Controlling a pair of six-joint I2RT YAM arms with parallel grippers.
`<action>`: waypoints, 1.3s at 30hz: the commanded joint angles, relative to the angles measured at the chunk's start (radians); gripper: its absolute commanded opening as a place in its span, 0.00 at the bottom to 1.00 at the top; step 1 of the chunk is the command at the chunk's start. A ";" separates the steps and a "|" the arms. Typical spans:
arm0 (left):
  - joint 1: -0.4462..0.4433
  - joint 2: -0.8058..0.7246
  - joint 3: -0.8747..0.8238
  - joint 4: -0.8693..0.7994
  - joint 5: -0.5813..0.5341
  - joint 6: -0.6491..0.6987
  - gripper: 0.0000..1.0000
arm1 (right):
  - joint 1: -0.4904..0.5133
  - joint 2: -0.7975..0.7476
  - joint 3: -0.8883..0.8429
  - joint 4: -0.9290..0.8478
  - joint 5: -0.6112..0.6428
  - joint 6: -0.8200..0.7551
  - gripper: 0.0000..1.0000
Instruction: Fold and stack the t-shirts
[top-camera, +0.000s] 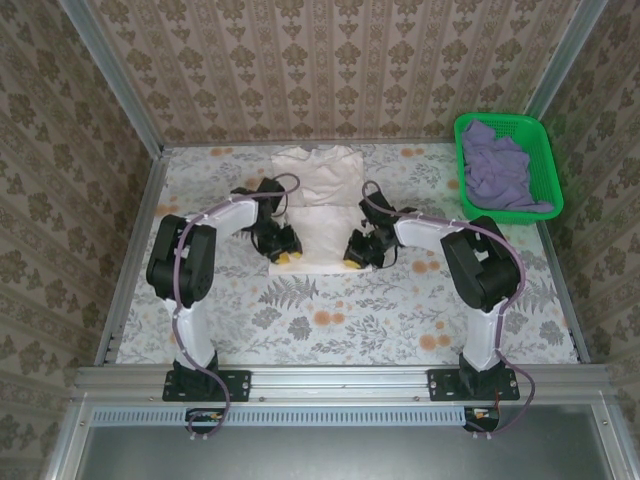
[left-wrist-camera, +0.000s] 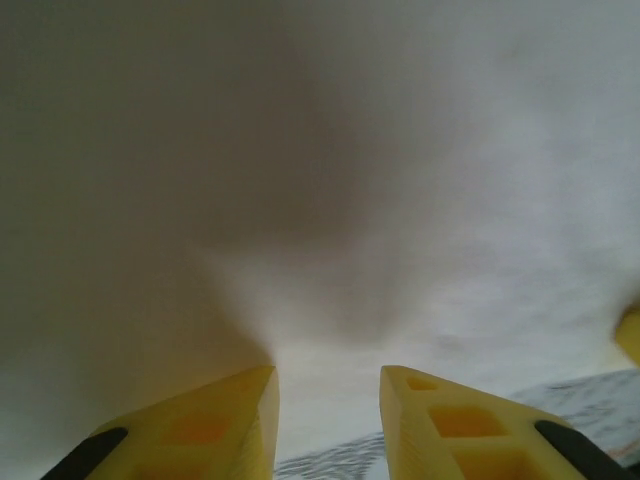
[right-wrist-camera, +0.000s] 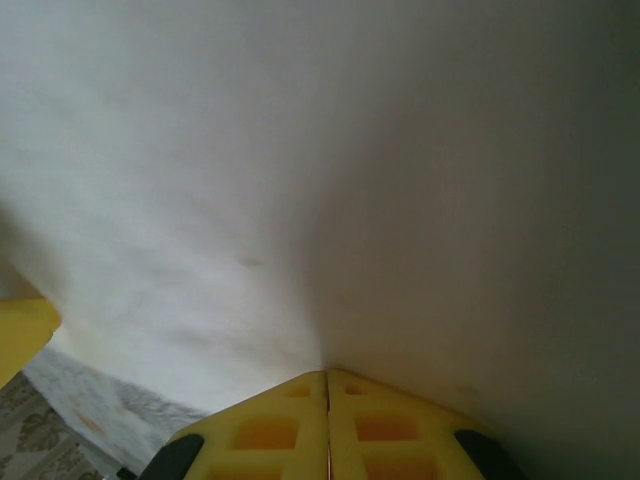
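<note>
The cream-white t-shirt (top-camera: 318, 195) lies in the middle of the table, its near part doubled over. My left gripper (top-camera: 285, 256) sits at the shirt's near left edge. In the left wrist view its yellow fingers (left-wrist-camera: 245, 420) stand apart, with white cloth (left-wrist-camera: 330, 180) and a strip of table between them. My right gripper (top-camera: 355, 258) is at the near right edge. Its jaws (right-wrist-camera: 327, 376) are pressed together, and a crease in the cloth (right-wrist-camera: 250, 170) rises from their tips. The lavender-purple t-shirt (top-camera: 497, 172) lies crumpled in the basket.
The green mesh basket (top-camera: 548, 150) stands at the back right corner. Papered walls close in the back and both sides. The floral tablecloth (top-camera: 330, 315) stretches from the shirt to the arm bases.
</note>
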 joint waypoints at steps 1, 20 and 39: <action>-0.005 -0.021 -0.106 0.009 -0.050 0.027 0.32 | 0.011 -0.010 -0.101 0.064 0.017 0.040 0.10; -0.054 -0.357 -0.243 -0.219 -0.061 0.054 0.41 | 0.136 -0.388 -0.360 0.087 0.024 0.122 0.20; 0.115 0.127 0.214 -0.089 -0.025 0.108 0.11 | -0.107 0.090 0.169 -0.014 0.002 -0.012 0.04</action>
